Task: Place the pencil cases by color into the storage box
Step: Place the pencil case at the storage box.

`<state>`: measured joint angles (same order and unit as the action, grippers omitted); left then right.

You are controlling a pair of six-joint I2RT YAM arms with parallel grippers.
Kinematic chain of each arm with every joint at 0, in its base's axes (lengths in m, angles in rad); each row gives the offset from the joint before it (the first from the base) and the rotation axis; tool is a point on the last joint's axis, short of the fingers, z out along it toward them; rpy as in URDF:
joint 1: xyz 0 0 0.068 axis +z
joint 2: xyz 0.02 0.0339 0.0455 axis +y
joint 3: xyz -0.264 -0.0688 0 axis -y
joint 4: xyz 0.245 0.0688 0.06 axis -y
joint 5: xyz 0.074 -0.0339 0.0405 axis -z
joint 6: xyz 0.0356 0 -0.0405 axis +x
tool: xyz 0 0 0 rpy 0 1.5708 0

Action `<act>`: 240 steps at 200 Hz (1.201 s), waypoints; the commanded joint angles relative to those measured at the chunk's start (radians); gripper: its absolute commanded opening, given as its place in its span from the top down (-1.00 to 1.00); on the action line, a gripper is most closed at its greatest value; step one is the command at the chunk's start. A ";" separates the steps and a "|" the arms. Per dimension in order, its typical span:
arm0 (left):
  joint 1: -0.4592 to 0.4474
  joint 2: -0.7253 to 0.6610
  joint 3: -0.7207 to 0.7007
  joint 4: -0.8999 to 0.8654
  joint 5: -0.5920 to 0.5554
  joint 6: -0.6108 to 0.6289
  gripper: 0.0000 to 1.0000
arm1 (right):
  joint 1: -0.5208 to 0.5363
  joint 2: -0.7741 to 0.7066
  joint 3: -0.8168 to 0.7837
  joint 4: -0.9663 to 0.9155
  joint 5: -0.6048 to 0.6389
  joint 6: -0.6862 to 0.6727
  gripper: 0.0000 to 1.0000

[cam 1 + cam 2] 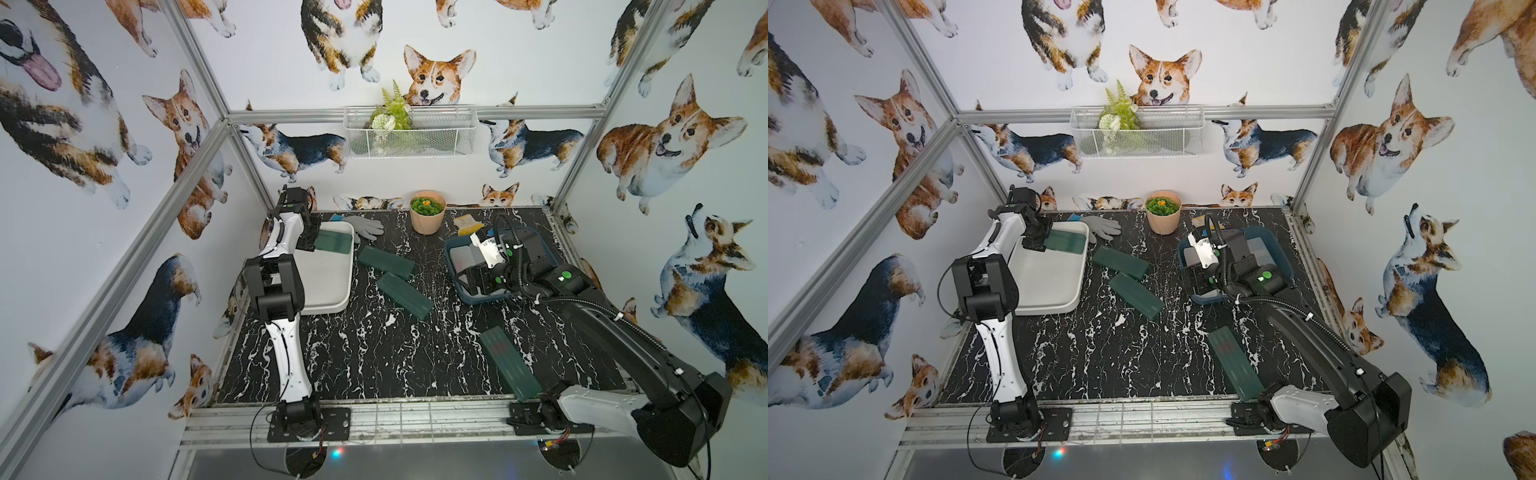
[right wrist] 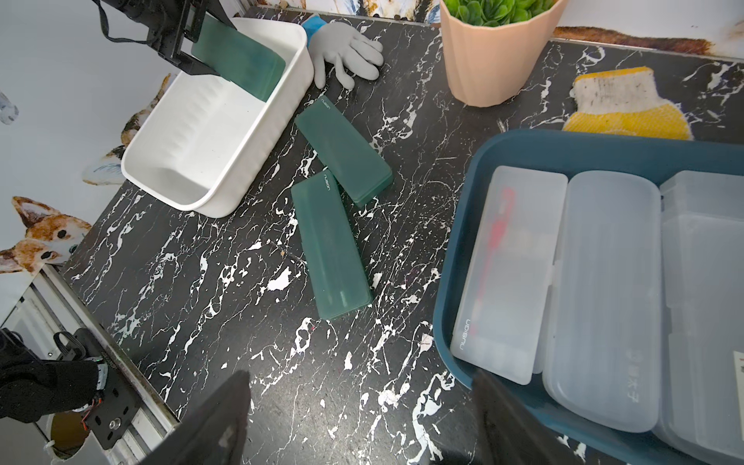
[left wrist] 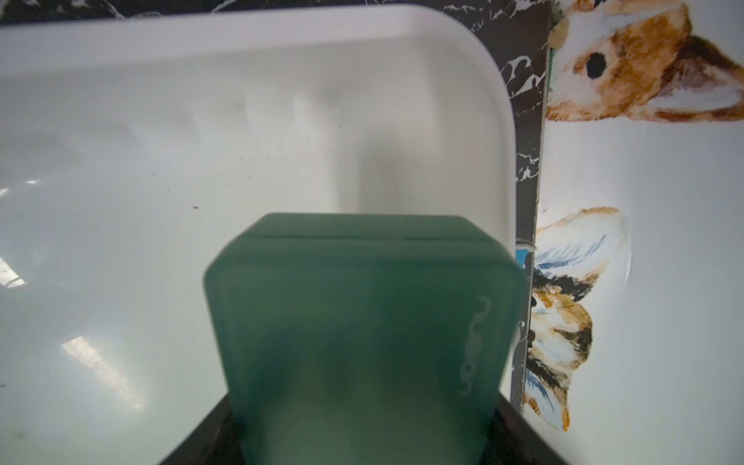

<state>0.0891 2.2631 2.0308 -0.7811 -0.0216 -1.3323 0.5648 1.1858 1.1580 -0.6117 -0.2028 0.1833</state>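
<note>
Your left gripper (image 1: 312,240) clamps a green case (image 1: 334,243) tilted over the white tub's (image 1: 326,286) far end, perhaps touching it, while your right gripper (image 2: 362,422) gapes empty by the blue tub (image 2: 463,209).

Bright even light; the green case (image 3: 362,322) is blurred close up.

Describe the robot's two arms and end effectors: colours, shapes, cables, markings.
Both the left arm and right arm mix white shells with boxy black joint housings bearing green dots. A ribbed black hose, held by white ties, runs along the right arm. The left end effector and right end effector have flat black fingers.
</note>
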 commanded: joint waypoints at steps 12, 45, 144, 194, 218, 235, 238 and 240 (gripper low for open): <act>0.003 0.043 0.051 0.000 -0.047 -0.077 -0.26 | 0.011 0.017 0.020 -0.023 0.031 -0.008 -0.73; 0.003 0.101 0.116 -0.021 -0.046 -0.096 -0.27 | 0.016 0.027 0.026 -0.030 0.040 -0.012 -0.73; 0.002 0.184 0.176 -0.033 -0.057 -0.137 -0.47 | 0.017 0.066 0.039 -0.059 0.025 -0.021 -0.73; 0.001 0.208 0.187 -0.011 -0.046 -0.171 -0.67 | 0.017 0.046 0.031 -0.083 0.032 -0.016 -0.73; 0.001 0.205 0.198 0.008 -0.033 -0.186 -0.78 | 0.019 0.036 0.029 -0.085 0.035 -0.008 -0.73; -0.002 0.191 0.205 0.028 -0.025 -0.183 -0.88 | 0.018 0.035 0.030 -0.087 0.036 -0.011 -0.73; -0.002 0.189 0.206 0.029 -0.024 -0.181 -0.89 | 0.018 0.035 0.031 -0.086 0.036 -0.011 -0.73; -0.002 0.186 0.206 0.031 -0.023 -0.180 -0.90 | 0.019 0.035 0.032 -0.087 0.036 -0.012 -0.73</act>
<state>0.0883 2.4683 2.2204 -0.7895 -0.0566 -1.4895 0.5823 1.2263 1.1866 -0.6846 -0.1688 0.1799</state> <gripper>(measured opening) 0.924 0.864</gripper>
